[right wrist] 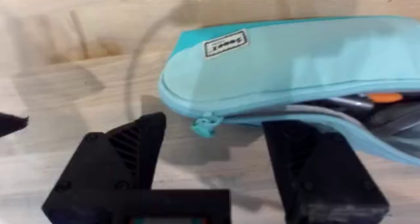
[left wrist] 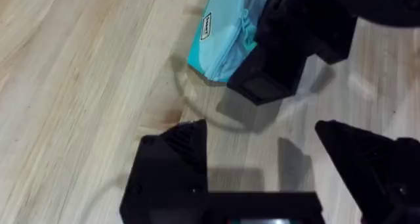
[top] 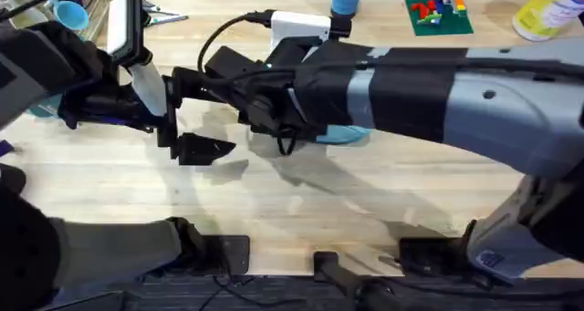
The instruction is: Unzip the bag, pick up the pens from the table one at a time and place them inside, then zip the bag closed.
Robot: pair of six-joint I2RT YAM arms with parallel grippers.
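The light blue bag (right wrist: 295, 60) lies on the wooden table (right wrist: 59, 27), its zipper partly open along one side. Slim dark shapes and an orange end (right wrist: 384, 98) lie inside the gap; I cannot tell whether they are the pens. My right gripper (right wrist: 216, 129) is open, with the zipper pull (right wrist: 207, 125) between its fingers. The right arm covers most of the bag (top: 351, 136) in the overhead view. My left gripper (left wrist: 259, 129) is open and holds nothing, a short way from the bag's end (left wrist: 223, 40), left of it (top: 196, 147).
A green baseplate with bricks (top: 438, 15) and a yellow bottle (top: 547, 10) stand at the back right. A white box with a cable (top: 301, 24) sits on the right arm's wrist, a blue cup (top: 71, 15) at the back left. Bare wood (top: 301, 211) lies in front.
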